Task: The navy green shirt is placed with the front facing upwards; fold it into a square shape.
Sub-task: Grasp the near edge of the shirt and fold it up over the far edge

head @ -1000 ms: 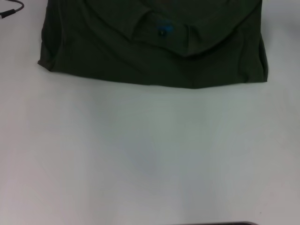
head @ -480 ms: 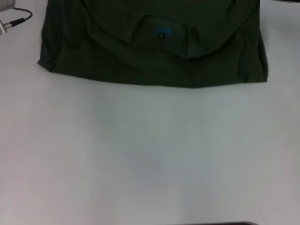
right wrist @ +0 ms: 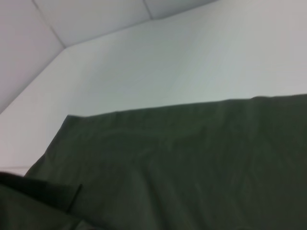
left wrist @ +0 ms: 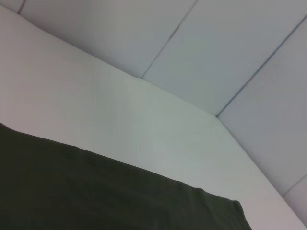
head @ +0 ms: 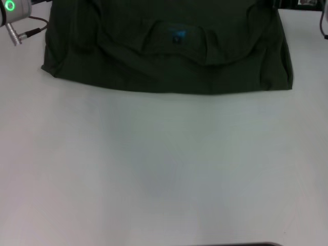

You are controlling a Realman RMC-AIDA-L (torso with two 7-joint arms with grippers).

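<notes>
Cotton-soft navy green shirt on the desk looks floppy, I'd grab its corners; can't tell either arm's jaws.

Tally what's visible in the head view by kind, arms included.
Dark olive-green shirt: 1
White table: 1
Robot arm parts at the top corners: 2, left arm with green light ring, right arm sliver
Total: 4

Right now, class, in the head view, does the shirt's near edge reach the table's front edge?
No. The navy green shirt lies at the far side, with a broad stretch of bare white table in front of it.
</notes>
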